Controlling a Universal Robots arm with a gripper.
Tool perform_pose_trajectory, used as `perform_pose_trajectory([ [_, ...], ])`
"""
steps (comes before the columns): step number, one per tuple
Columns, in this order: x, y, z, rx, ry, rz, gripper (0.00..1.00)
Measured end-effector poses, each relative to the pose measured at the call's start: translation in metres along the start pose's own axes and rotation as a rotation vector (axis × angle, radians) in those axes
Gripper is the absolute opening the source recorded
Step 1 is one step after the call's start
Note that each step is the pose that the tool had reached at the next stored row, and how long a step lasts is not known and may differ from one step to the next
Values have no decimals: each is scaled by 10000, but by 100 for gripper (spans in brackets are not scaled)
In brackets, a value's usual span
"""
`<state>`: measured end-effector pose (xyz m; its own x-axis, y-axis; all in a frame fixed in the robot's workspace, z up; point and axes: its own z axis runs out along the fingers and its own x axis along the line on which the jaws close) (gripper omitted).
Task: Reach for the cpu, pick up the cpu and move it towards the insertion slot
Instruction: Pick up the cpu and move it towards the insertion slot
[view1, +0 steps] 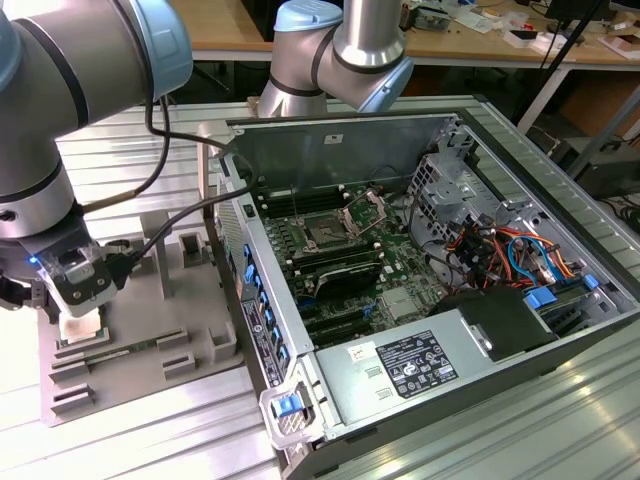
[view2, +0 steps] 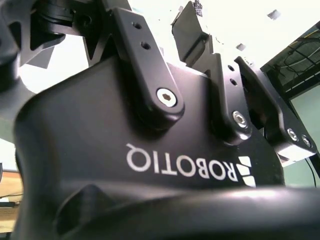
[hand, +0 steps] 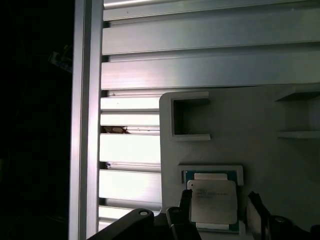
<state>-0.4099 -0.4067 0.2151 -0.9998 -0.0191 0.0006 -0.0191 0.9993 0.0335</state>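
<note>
The cpu (hand: 214, 200), a small square chip with a pale silvery top, lies in a shallow recess of the grey tray (hand: 250, 125). My gripper (hand: 220, 212) is open just above it, one dark finger (hand: 185, 207) at one edge and the other finger (hand: 254, 210) a little off the opposite edge. In the exterior view my gripper (view1: 75, 300) hangs low over the grey tray (view1: 150, 350) at that view's left, with the pale cpu (view1: 82, 328) right under it. The insertion slot (view1: 325, 232) is a dark square socket on the green board inside the open computer case, its metal frame (view1: 365, 210) lifted.
The open computer case (view1: 430, 300) fills the exterior view's right, with a power supply (view1: 410, 365), cables (view1: 500, 245) and black memory slots (view1: 335, 262). Raised grey blocks (view1: 190, 250) stand on the tray. Everything rests on a ribbed aluminium table (hand: 200, 60).
</note>
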Motion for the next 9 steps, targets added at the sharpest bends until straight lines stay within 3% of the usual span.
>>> perform_pose_trajectory([
  [9,2,-2,53,0,-1,-2,54],
])
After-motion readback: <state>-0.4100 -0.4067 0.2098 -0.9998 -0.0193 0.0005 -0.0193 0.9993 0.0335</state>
